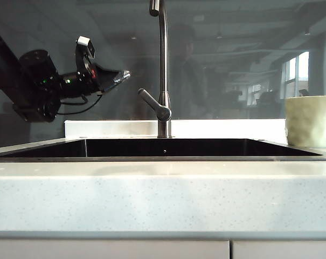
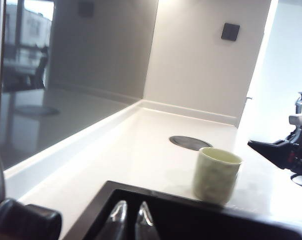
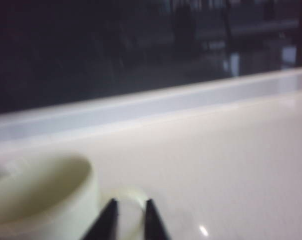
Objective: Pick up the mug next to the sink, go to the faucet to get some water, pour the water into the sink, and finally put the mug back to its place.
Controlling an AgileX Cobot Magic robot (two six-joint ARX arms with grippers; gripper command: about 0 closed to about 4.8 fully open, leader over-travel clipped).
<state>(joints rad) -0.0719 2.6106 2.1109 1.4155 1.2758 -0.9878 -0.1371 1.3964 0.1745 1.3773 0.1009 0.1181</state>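
The pale mug (image 1: 311, 121) stands upright on the counter at the right end of the sink (image 1: 163, 147); it also shows in the left wrist view as the mug (image 2: 216, 175). My right gripper (image 3: 129, 205) is nearly shut and in the air beside the mug (image 3: 41, 195). It is out of the exterior view; from the left wrist its tip, the right gripper (image 2: 251, 144), sits close to the mug's rim. My left gripper (image 1: 125, 74) hangs shut and empty in the air left of the faucet (image 1: 164, 70), above the lever (image 1: 152, 102).
A low white backsplash (image 1: 109, 128) runs behind the sink under a dark glass wall. A round dark disc (image 2: 189, 142) lies flat in the counter beyond the mug. The faucet's dark lever end (image 2: 21, 222) is close beside the left gripper (image 2: 131, 212).
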